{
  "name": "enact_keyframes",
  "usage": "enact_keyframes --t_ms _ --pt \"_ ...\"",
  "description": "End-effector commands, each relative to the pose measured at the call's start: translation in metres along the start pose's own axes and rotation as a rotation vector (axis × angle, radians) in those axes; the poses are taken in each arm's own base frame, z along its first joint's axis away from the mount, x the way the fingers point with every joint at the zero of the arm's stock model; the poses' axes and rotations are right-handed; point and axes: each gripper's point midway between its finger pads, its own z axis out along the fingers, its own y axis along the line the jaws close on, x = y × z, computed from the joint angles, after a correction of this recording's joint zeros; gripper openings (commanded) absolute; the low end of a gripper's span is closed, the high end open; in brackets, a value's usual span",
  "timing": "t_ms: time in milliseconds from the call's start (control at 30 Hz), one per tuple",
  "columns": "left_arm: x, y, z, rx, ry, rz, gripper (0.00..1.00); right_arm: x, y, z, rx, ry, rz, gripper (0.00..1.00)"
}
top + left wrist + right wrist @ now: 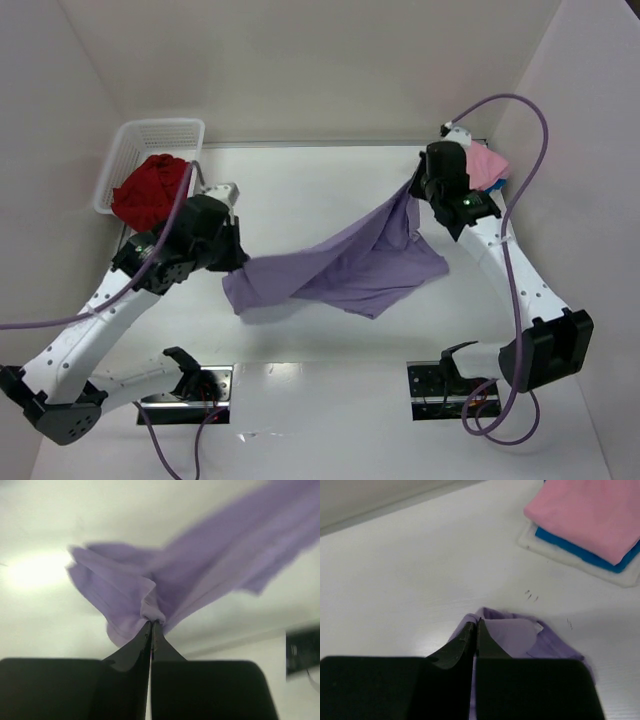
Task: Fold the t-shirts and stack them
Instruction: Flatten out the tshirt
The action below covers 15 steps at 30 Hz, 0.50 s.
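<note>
The white basket [160, 128] holds the deep red t-shirt [150, 192]. Right of the basket, the left hand [151, 625] and right hand [477, 625] are each clamped on the lavender t-shirt [350, 268].

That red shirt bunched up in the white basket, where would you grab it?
Probably a raised fold at the top of the red shirt, coming straight down from above. It lies as a crumpled heap bulging over the rim of the basket, whose walls block a sideways approach. The left gripper and right gripper are shut on the lavender shirt.
</note>
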Motion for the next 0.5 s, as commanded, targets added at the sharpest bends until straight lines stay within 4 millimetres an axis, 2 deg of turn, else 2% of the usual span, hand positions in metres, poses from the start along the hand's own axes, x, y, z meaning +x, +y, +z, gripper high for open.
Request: enact_keyframes --t_ms 0,67,167,233,333,467 --pt "-0.092 0.033 -0.07 -0.173 -0.472 -0.112 0.0 -0.107 0.007 -0.033 -0.022 -0.267 0.078 0.0" --pt "-0.107 0.039 -0.076 -0.215 -0.542 -0.106 0.0 -0.114 0.003 -0.039 -0.018 -0.282 0.076 0.0" --pt "-0.118 0.05 -0.068 -0.32 -0.56 -0.08 0.0 -0.117 0.001 -0.05 -0.024 -0.296 0.081 0.0" --pt "-0.132 0.057 -0.077 -0.385 -0.605 -0.06 0.0 -0.106 -0.004 -0.047 -0.004 -0.274 0.073 0.0" --pt "-0.157 0.05 -0.086 -0.392 -0.668 -0.023 0.0 -0.092 -0.007 -0.042 -0.003 -0.243 0.063 0.0" --pt "-0.177 0.047 -0.088 -0.435 -0.702 0.042 0.0 -0.083 -0.003 -0.041 -0.03 -0.218 0.064 0.0"
